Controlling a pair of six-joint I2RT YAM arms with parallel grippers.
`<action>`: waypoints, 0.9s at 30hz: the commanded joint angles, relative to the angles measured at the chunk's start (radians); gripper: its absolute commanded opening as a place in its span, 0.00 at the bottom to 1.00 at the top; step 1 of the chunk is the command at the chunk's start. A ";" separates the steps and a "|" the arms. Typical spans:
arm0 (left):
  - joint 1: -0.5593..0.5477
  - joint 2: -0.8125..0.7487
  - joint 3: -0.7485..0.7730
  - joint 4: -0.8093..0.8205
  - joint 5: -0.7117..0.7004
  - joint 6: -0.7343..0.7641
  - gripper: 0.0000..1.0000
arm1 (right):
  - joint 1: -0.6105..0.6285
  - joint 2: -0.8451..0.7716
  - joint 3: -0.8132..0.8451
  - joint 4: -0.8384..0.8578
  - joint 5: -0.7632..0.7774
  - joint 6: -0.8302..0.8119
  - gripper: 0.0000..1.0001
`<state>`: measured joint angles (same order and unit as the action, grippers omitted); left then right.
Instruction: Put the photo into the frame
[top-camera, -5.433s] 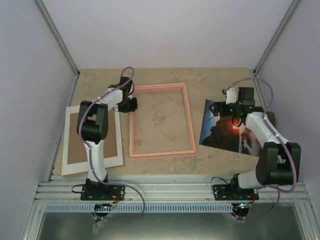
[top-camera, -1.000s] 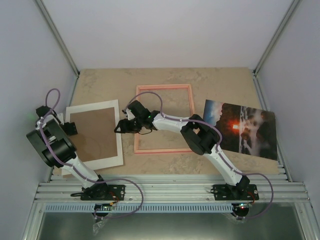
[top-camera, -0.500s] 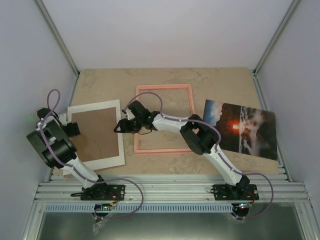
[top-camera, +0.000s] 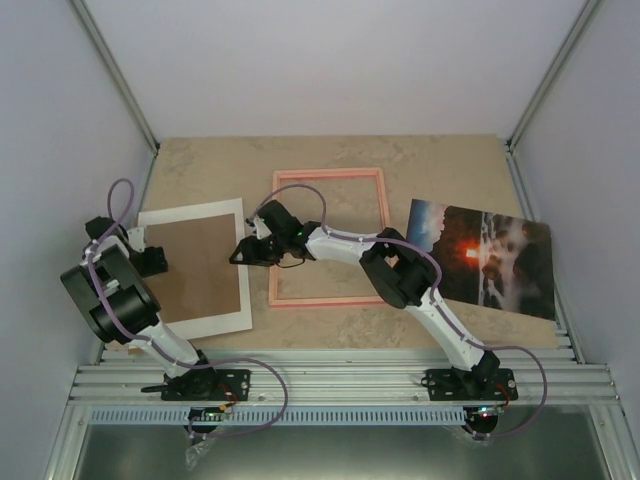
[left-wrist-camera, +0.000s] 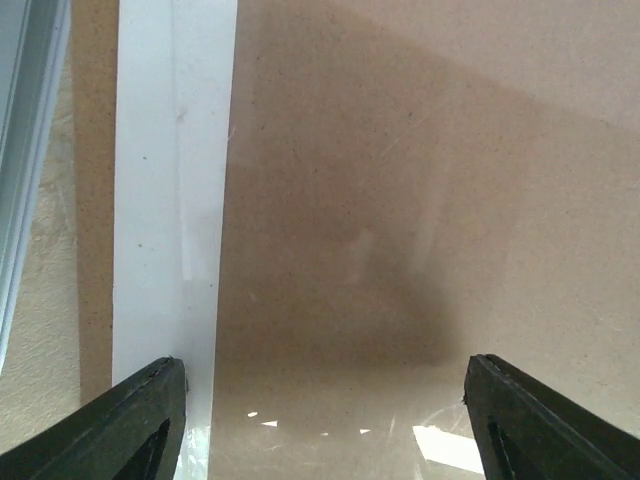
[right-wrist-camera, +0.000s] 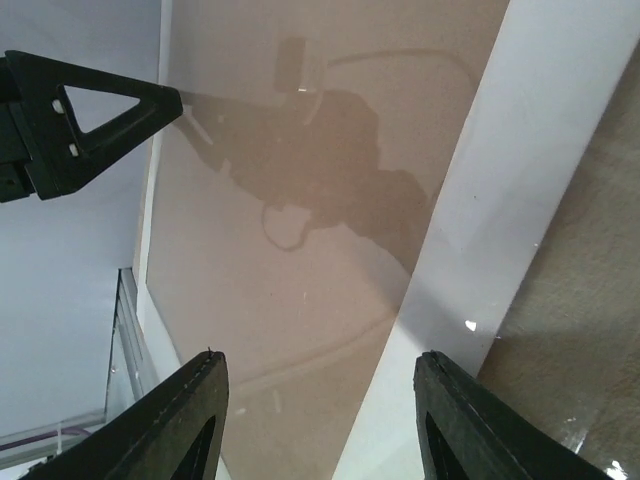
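Progress is slight: nothing sits in the frame yet. Farthest left, the left end effector (top-camera: 152, 262) is poised over the left border of the white-bordered brown board (top-camera: 195, 265), fingers spread and holding nothing. The board stretches away to its right on the tabletop (top-camera: 330, 150). The right end effector (top-camera: 243, 252), also spread and holding nothing, straddles that board's right border. Just right of it lies the pink frame (top-camera: 330, 174), only tabletop showing inside. Well beyond, far right of both, the photo (top-camera: 480, 258) lies flat and untouched. By my judgement, inserting it remains wholly undone. Against the earliest picture, the left arm has quit the frame's corner and the right arm has left the photo; both now flank the board.
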<state>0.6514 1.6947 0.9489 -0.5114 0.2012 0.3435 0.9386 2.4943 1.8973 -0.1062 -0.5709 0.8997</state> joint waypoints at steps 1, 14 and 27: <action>-0.016 0.033 -0.041 -0.045 0.081 -0.003 0.77 | -0.003 0.050 -0.032 -0.103 0.051 -0.003 0.53; -0.016 0.041 -0.034 0.002 0.006 -0.045 0.78 | -0.004 -0.058 -0.032 -0.292 0.298 -0.120 0.78; -0.027 0.035 -0.051 -0.008 0.053 -0.027 0.79 | -0.002 0.056 0.072 -0.321 0.280 -0.138 0.76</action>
<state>0.6426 1.6951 0.9447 -0.4919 0.1978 0.3096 0.9390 2.4447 1.9438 -0.3359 -0.2981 0.7658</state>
